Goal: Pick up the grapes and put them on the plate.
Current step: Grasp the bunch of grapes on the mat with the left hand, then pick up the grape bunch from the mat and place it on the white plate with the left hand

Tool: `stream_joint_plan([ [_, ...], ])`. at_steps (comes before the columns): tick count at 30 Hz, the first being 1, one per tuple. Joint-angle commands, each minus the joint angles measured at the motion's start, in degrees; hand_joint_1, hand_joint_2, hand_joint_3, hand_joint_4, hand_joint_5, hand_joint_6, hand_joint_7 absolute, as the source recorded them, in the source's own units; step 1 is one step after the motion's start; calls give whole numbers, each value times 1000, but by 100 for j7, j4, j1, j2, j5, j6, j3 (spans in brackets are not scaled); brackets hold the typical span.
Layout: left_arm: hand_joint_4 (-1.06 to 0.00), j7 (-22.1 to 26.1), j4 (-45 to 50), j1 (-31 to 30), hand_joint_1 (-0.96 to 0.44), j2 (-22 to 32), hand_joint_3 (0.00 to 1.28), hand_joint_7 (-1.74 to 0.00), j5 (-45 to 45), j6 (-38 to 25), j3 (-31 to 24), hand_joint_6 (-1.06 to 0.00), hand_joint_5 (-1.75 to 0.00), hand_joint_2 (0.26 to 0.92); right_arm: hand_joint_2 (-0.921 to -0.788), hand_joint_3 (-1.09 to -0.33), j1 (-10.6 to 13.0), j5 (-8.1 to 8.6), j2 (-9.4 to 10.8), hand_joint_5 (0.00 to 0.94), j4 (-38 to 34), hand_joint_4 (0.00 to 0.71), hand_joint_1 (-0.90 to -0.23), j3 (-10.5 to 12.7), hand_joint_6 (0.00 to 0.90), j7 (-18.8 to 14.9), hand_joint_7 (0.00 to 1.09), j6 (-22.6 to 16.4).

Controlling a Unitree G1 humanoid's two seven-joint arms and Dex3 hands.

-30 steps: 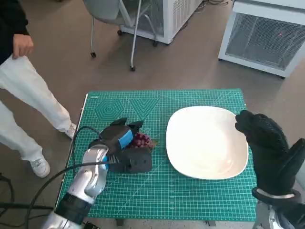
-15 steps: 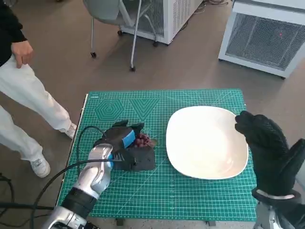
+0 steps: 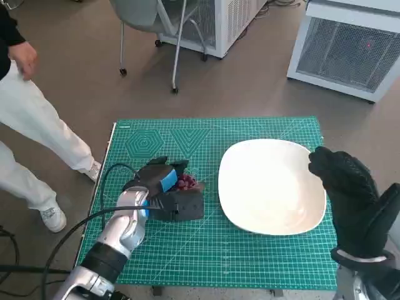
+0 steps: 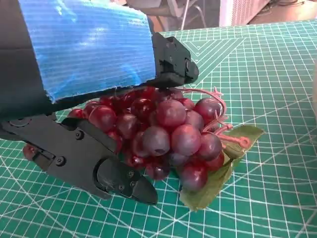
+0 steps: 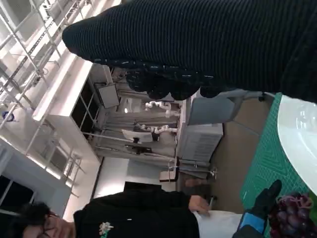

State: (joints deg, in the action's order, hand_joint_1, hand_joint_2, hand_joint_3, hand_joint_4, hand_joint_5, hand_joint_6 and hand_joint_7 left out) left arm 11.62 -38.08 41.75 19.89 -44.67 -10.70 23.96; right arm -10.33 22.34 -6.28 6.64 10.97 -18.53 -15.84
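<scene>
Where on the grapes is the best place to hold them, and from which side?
Probably round the thick middle of the grapes, from above: the cluster lies flat on the mat, its thin stem looks weak, and the left hand already straddles it.

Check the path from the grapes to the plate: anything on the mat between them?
Nothing visible. The grapes sit under the left hand, whose fingers are around the bunch. Only bare green mat lies between them and the plate. The right hand hangs at the plate's far edge, off that path.
</scene>
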Motion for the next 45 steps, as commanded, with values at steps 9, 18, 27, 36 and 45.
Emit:
stream_joint_plan([
  [9,-526,-546,-611,207,66,-69,31,-67,160,470,86,-598,-191,852,-921,-568,166,-38,-11,521,19,511,-316,-3,262,50,884,94],
  [18,-457,-745,-524,164,25,66,539,-1080,124,663,148,-636,-1512,718,-921,-569,187,-14,-41,524,61,509,-315,36,260,66,887,132],
  [27,-489,-616,-6,14,5,214,480,-1011,149,569,93,-686,-1585,737,-921,-572,179,7,-26,527,104,507,-314,36,258,99,889,198],
  [36,-545,-543,31,4,3,260,142,-930,275,583,49,-696,-1486,908,-921,-570,135,-15,3,529,89,507,-315,7,258,129,890,196],
  [45,-557,-516,-8,23,4,263,119,-938,299,535,62,-687,-1469,920,-921,-569,141,-17,18,530,50,507,-315,-10,260,113,889,128],
])
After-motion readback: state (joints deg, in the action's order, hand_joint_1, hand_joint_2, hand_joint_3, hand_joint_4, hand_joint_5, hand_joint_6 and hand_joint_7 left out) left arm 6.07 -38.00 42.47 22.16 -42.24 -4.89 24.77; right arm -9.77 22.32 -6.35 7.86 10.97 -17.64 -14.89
